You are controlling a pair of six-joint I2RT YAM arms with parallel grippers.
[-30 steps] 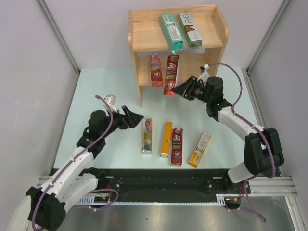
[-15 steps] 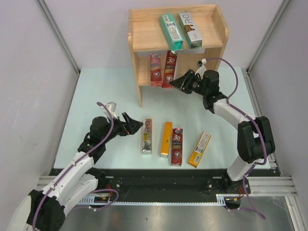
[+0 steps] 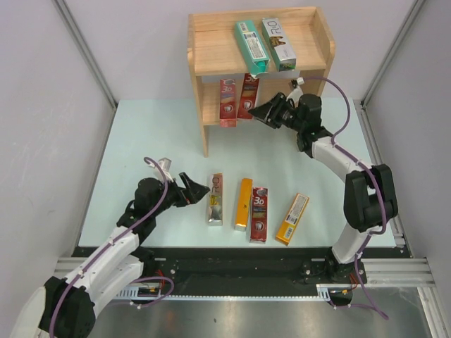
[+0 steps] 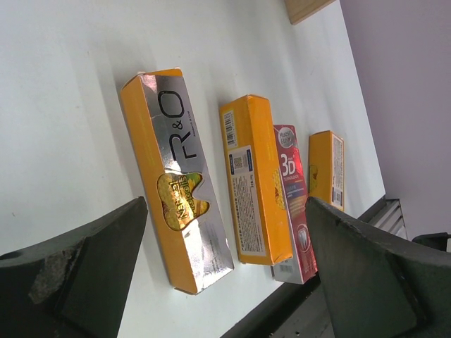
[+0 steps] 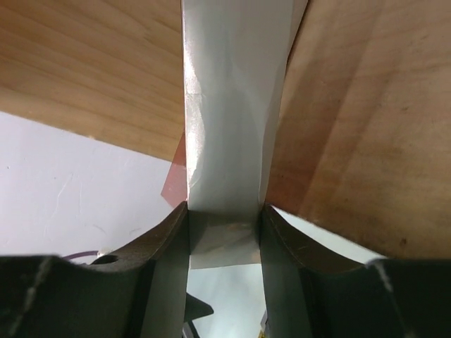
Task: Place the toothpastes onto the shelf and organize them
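Note:
The wooden shelf [image 3: 211,53] stands at the back of the table. Its top tier holds a teal toothpaste carton [image 3: 251,46] and a silver one [image 3: 279,42]. On the lower tier a red carton [image 3: 227,101] rests beside a second red carton [image 3: 248,95], and my right gripper [image 3: 261,113] is shut on that second one. In the right wrist view its pale side [image 5: 229,105] fills the jaws [image 5: 225,225], under the shelf wood [image 5: 366,105]. On the table lie a silver carton [image 3: 215,198] [image 4: 176,176], an orange one [image 3: 243,203] [image 4: 255,179], a red one [image 3: 258,214] [image 4: 296,204] and an orange-yellow one [image 3: 292,218] [image 4: 326,169]. My left gripper [image 3: 201,189] [image 4: 225,211] is open just left of the silver carton.
The pale table [image 3: 155,134] is bounded by grey walls with metal posts left and right. A black rail [image 3: 239,271] with both arm bases runs along the near edge. The shelf's side panel [image 3: 205,134] reaches down to the table near the loose cartons.
My right gripper has carried the red carton back into the lower tier, beside the other red one. My left arm has drifted slightly toward the near edge, still open.

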